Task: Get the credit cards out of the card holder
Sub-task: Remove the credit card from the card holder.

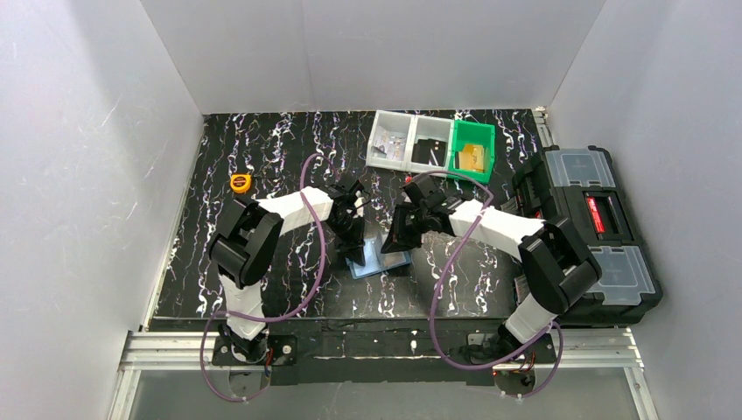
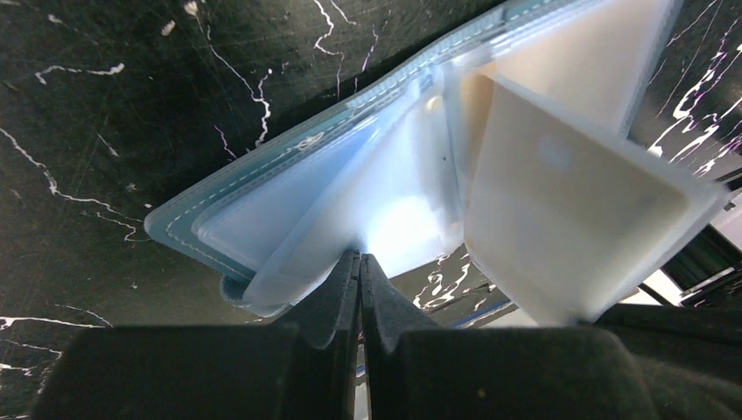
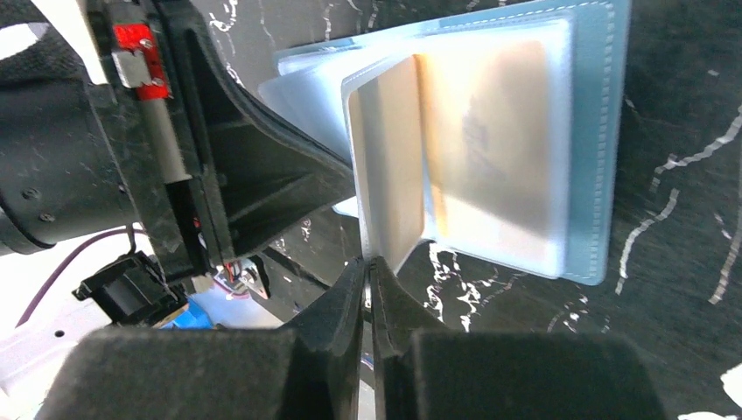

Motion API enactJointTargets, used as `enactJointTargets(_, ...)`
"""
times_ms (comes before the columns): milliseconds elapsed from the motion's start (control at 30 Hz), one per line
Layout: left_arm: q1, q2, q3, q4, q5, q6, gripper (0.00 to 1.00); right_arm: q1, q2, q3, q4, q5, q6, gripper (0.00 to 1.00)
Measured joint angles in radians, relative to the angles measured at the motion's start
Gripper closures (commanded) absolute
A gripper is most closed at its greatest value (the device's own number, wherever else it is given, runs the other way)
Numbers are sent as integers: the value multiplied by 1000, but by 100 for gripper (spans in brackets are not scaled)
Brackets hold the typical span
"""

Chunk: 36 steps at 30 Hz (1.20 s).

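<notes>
The dusty-blue card holder (image 1: 385,260) lies open on the black marbled table between both grippers. My left gripper (image 1: 356,254) is shut on a clear plastic sleeve (image 2: 385,219) of the holder (image 2: 188,223). My right gripper (image 1: 404,242) is shut on the lower corner of a frosted plastic sleeve page, which stands up from the holder (image 3: 595,131). The same page shows in the left wrist view (image 2: 560,201). A card (image 3: 499,140) lies flat inside a sleeve.
Two clear bins (image 1: 409,140) and a green bin (image 1: 472,149) stand at the back. A black toolbox (image 1: 595,227) sits at the right edge. An orange tape measure (image 1: 240,182) lies at the left. The left gripper's body (image 3: 236,175) is close beside the right gripper.
</notes>
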Motion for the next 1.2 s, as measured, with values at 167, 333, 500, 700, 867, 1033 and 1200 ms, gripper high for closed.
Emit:
enactJointTargets(167,0,0,-2,3,3,0,99,29,49,48,3,-16,4,77)
enactJointTargets(333,0,-5,-2,-2,-5,1,96,49,90,88,5,-19,5,69)
enactJointTargets(500,8,-36,-6,-32,-46,7,93,52,109,94,8,-25,7,67)
enactJointTargets(700,43,-137,-37,-76,-92,17,92,55,128,95,28,-39,13,58)
enactJointTargets(867,63,-198,-43,-93,-101,19,90,57,156,100,36,-46,23,47)
enactJointTargets(1033,63,-205,-43,-101,-93,19,90,61,169,103,37,-47,31,32)
enactJointTargets(1200,63,-203,-32,-108,-72,19,89,61,169,117,34,-43,29,25)
